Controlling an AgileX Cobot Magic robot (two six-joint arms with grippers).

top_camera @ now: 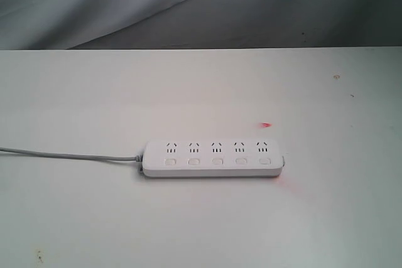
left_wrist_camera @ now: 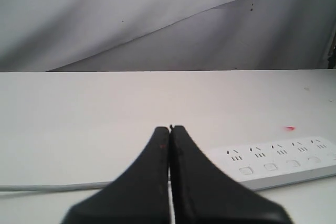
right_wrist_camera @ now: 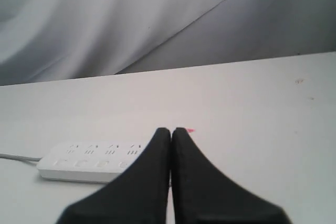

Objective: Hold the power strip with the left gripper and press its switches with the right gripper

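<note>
The white power strip [top_camera: 212, 158] lies flat on the white table, five sockets in a row with the switches [top_camera: 217, 162] beneath them. Its grey cord [top_camera: 63, 154] runs off to the left. No arm shows in the exterior view. In the left wrist view my left gripper [left_wrist_camera: 169, 128] is shut and empty, short of the power strip [left_wrist_camera: 278, 161], which lies off to one side. In the right wrist view my right gripper [right_wrist_camera: 171, 130] is shut and empty too, with the power strip [right_wrist_camera: 89, 160] beyond it and partly hidden by one finger.
A small red spot [top_camera: 266, 125] lies on the table just behind the strip's right end, with a faint red glow by that end. Grey-white cloth [top_camera: 188, 4] hangs behind the table's far edge. A small stain [top_camera: 336, 77] marks the far right.
</note>
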